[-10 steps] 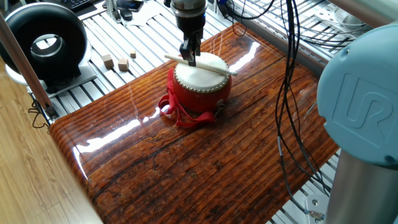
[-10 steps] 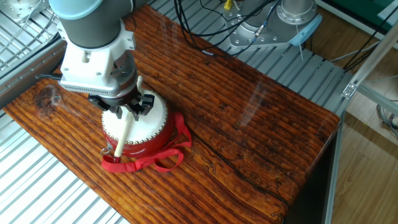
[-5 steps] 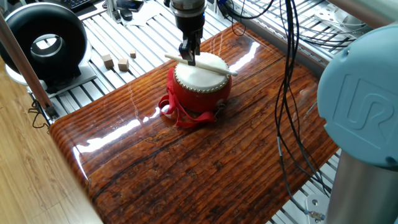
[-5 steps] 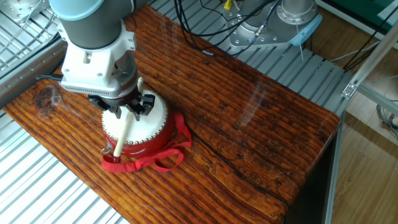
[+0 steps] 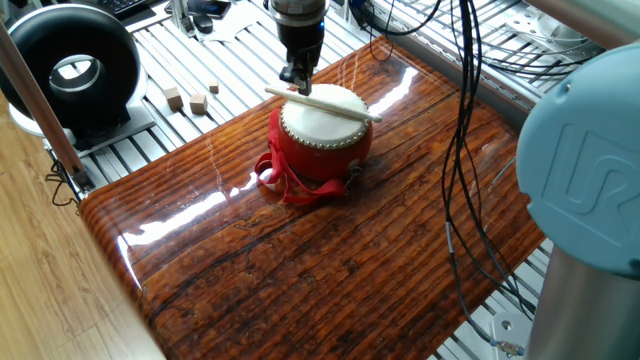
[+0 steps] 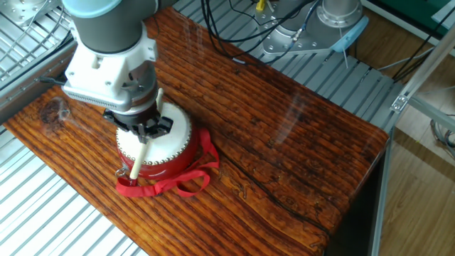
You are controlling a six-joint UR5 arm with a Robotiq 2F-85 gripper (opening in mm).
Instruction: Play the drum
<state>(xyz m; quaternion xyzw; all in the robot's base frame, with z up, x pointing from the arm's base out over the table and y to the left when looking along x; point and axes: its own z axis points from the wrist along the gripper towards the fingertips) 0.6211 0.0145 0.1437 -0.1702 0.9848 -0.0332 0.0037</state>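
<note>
The small red drum (image 5: 322, 140) with a cream-white skin stands on the wooden tabletop, with red ribbon loops (image 5: 290, 185) at its base. It also shows in the other fixed view (image 6: 158, 146). A pale wooden drumstick (image 5: 330, 104) lies flat across the skin and sticks out past the rim on both sides (image 6: 142, 151). My gripper (image 5: 297, 76) hangs just above the stick's far-left part, over the drum's back rim. Its jaws stand slightly apart with nothing between them. In the other fixed view the gripper (image 6: 146, 129) sits over the stick's middle.
A large black ring-shaped device (image 5: 72, 68) stands at the back left on the metal slats. Small wooden blocks (image 5: 186, 99) lie beside it. Black cables (image 5: 462, 150) hang over the table's right side. The arm's blue-capped joint (image 5: 585, 190) fills the right foreground.
My gripper has shifted slightly off the drumstick. The stick has stayed lying on the drum skin, and the drum has not moved.
</note>
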